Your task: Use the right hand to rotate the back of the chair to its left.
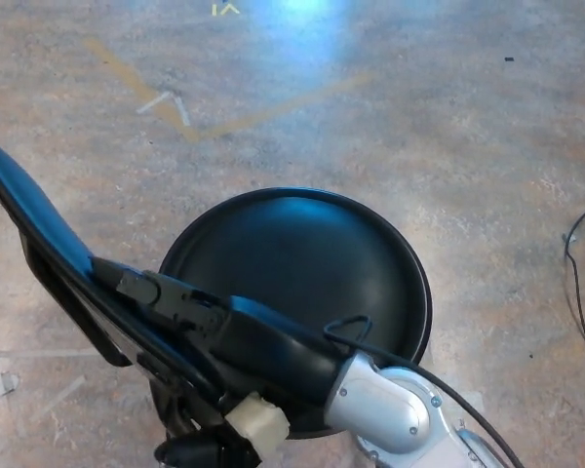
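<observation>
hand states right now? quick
Left hand: not in view.
Right hand: against the chair backrest; open or shut cannot be told.

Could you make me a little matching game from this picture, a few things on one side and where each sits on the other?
Things:
1. chair back
2. round seat
3. right hand
4. black cable

Places:
A. on the floor at the picture's right edge
B. middle of the picture
C. far left, tilted up toward the corner
D. reaching across from the lower right, against the chair back

Pairs: 1-C, 2-B, 3-D, 4-A
</observation>
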Robot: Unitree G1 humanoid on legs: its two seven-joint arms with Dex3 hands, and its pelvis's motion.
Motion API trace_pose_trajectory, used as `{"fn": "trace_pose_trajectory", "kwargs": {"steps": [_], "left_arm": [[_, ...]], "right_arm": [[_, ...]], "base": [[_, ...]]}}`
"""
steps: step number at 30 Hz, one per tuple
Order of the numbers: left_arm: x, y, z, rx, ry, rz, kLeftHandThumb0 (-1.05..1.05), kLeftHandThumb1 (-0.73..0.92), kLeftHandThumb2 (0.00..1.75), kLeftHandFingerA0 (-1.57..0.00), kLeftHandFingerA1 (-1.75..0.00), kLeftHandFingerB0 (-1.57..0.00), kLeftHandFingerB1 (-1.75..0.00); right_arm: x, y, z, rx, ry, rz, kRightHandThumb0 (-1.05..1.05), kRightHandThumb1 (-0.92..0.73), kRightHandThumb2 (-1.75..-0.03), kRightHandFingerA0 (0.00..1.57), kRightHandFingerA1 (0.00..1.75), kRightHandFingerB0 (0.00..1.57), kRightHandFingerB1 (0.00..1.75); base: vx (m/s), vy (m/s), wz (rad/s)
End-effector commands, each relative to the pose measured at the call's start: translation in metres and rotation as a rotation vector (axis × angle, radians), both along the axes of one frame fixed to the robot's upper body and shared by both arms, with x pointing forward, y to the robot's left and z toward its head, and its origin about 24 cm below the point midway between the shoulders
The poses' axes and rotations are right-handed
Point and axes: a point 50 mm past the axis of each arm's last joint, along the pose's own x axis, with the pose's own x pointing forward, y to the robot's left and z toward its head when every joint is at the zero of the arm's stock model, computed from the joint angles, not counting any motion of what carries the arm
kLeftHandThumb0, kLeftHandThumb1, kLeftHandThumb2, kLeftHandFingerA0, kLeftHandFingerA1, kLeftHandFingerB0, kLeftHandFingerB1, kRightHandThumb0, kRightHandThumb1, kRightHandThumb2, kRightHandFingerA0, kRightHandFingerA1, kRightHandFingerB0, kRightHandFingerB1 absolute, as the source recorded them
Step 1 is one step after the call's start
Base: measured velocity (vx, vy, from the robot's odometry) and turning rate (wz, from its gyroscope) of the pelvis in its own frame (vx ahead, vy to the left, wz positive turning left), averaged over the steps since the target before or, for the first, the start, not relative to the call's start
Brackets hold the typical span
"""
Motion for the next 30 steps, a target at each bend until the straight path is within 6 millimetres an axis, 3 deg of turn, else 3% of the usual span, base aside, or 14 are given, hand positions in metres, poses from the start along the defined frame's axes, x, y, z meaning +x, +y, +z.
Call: {"fn": "trace_pose_trajectory", "kwargs": {"steps": [1, 3, 5, 6, 9, 11, 13, 14, 16, 21, 23, 27, 28, 30], "left_arm": [[-0.007, 0.000, -0.003, -0.001, 0.038, 0.001, -0.57, 0.77, 0.63, -0.52, -0.50, -0.42, -0.40], [-0.007, 0.000, -0.003, -0.001, 0.038, 0.001, -0.57, 0.77, 0.63, -0.52, -0.50, -0.42, -0.40], [-0.007, -0.001, -0.004, -0.006, 0.039, 0.005, -0.57, 0.77, 0.62, -0.54, -0.50, -0.41, -0.39], [-0.008, -0.001, -0.004, -0.008, 0.040, 0.007, -0.57, 0.77, 0.62, -0.54, -0.50, -0.41, -0.39], [-0.008, -0.001, -0.004, -0.008, 0.040, 0.007, -0.57, 0.77, 0.62, -0.54, -0.50, -0.41, -0.39], [-0.007, 0.000, -0.003, -0.003, 0.035, 0.002, -0.57, 0.78, 0.63, -0.54, -0.51, -0.42, -0.40], [-0.008, 0.000, -0.003, 0.004, 0.032, 0.004, -0.57, 0.78, 0.63, -0.54, -0.51, -0.42, -0.40], [-0.008, 0.000, -0.003, -0.009, 0.034, 0.012, -0.57, 0.77, 0.63, -0.51, -0.48, -0.39, -0.39], [-0.009, 0.001, -0.003, -0.006, 0.036, 0.006, -0.57, 0.78, 0.63, -0.52, -0.50, -0.40, -0.40], [-0.010, 0.001, -0.004, -0.002, 0.037, 0.009, -0.57, 0.78, 0.63, -0.52, -0.50, -0.41, -0.40], [-0.012, -0.001, -0.005, -0.009, 0.043, 0.007, -0.57, 0.77, 0.63, -0.52, -0.51, -0.40, -0.40], [-0.012, -0.002, -0.005, -0.009, 0.043, 0.008, -0.57, 0.77, 0.63, -0.52, -0.51, -0.40, -0.40], [-0.012, -0.002, -0.005, -0.010, 0.043, 0.005, -0.57, 0.77, 0.63, -0.52, -0.51, -0.40, -0.40], [-0.013, -0.002, -0.006, -0.009, 0.046, 0.002, -0.58, 0.77, 0.62, -0.53, -0.51, -0.42, -0.40]], "right_arm": [[0.005, -0.020, -0.013, -0.021, 0.030, -0.058, -1.05, -0.58, -1.02, 0.00, 0.14, 0.00, 0.01], [0.005, -0.021, -0.013, -0.021, 0.029, -0.058, -1.05, -0.58, -1.02, 0.00, 0.14, 0.00, 0.01], [0.008, -0.083, -0.026, 0.055, 0.016, -0.215, -1.05, -0.60, -0.97, 0.00, 0.12, 0.00, 0.00], [0.007, -0.095, -0.028, 0.066, -0.001, -0.242, -1.05, -0.60, -0.97, 0.00, 0.12, 0.00, 0.00], [0.007, -0.096, -0.028, 0.069, -0.004, -0.240, -1.05, -0.60, -0.97, 0.00, 0.12, 0.00, 0.00], [0.000, -0.143, -0.027, 0.107, -0.039, -0.395, -0.97, -0.56, -0.93, 0.00, 0.05, 0.00, 0.00], [-0.002, -0.151, -0.027, 0.116, -0.058, -0.419, -0.97, -0.56, -0.93, 0.00, 0.05, 0.00, 0.00], [-0.012, -0.187, -0.025, 0.117, -0.097, -0.546, -0.93, -0.54, -0.91, 0.00, 0.08, 0.00, 0.00], [-0.024, -0.216, -0.026, 0.112, -0.126, -0.661, -0.95, -0.55, -0.93, 0.00, 0.12, 0.00, 0.00], [-0.031, -0.232, -0.030, 0.109, -0.134, -0.720, -0.96, -0.56, -0.93, 0.00, 0.10, 0.00, 0.00], [-0.043, -0.269, -0.061, -0.020, -0.053, -0.921, -0.79, -0.55, -0.96, 0.01, 0.26, 0.01, 0.18], [-0.046, -0.278, -0.071, -0.046, -0.043, -0.962, -0.79, -0.55, -0.96, 0.01, 0.26, 0.01, 0.18], [-0.047, -0.294, -0.113, -0.046, 0.160, -1.113, -0.83, -0.69, -1.02, 0.02, 0.19, 0.02, 0.16], [-0.051, -0.302, -0.140, -0.080, 0.289, -1.215, -0.86, -0.73, -1.03, 0.06, 0.18, 0.06, 0.15]], "base": [[0.00, 0.000, 0.00], [0.00, 0.000, 0.00], [0.00, 0.000, 0.00], [0.00, 0.000, 0.00], [0.00, 0.000, 0.03], [0.00, 0.000, 0.00], [0.00, 0.000, 0.00], [0.00, 0.000, 0.00], [0.00, 0.000, 0.00], [0.00, 0.000, 0.00], [0.00, 0.000, 0.00], [0.00, 0.000, 0.00], [0.00, 0.000, 0.00], [0.00, 0.000, 0.00]]}}
